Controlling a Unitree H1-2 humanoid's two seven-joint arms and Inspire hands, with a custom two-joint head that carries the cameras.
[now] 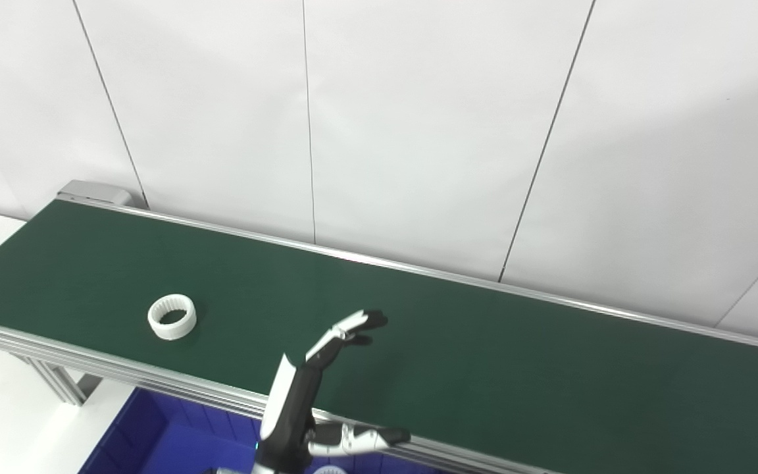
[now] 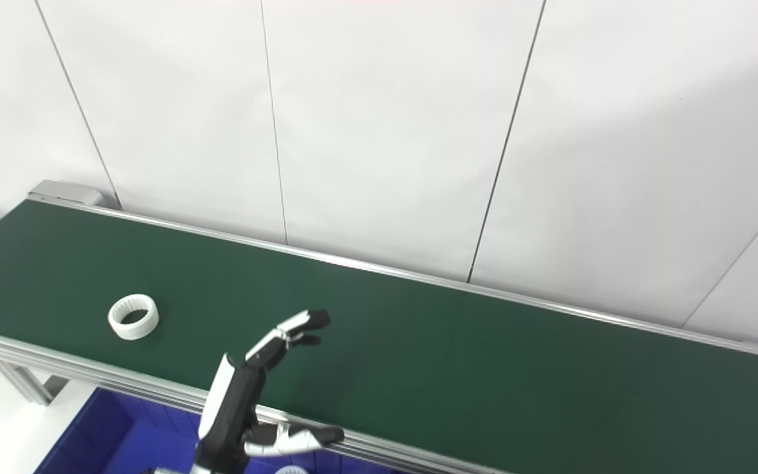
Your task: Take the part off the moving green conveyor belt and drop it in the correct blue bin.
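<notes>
Robot hand (image 1: 313, 395) spread wide, empty, above conveyor belt (image 1: 484, 355)

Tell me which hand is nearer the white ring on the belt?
Left. The left hand, open, hovers over the belt's near edge, to the right of the white ring. The right hand is out of view.

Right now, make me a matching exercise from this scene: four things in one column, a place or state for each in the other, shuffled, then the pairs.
Things:
1. white ring
2. left hand
3. blue bin
4. conveyor belt

Places or states:
A. below the belt's near rail
B. dark green, running along the white wall
C. lying flat on the belt, left of the hand
D. open, raised over the belt's near edge

Pairs: 1-C, 2-D, 3-A, 4-B
</notes>
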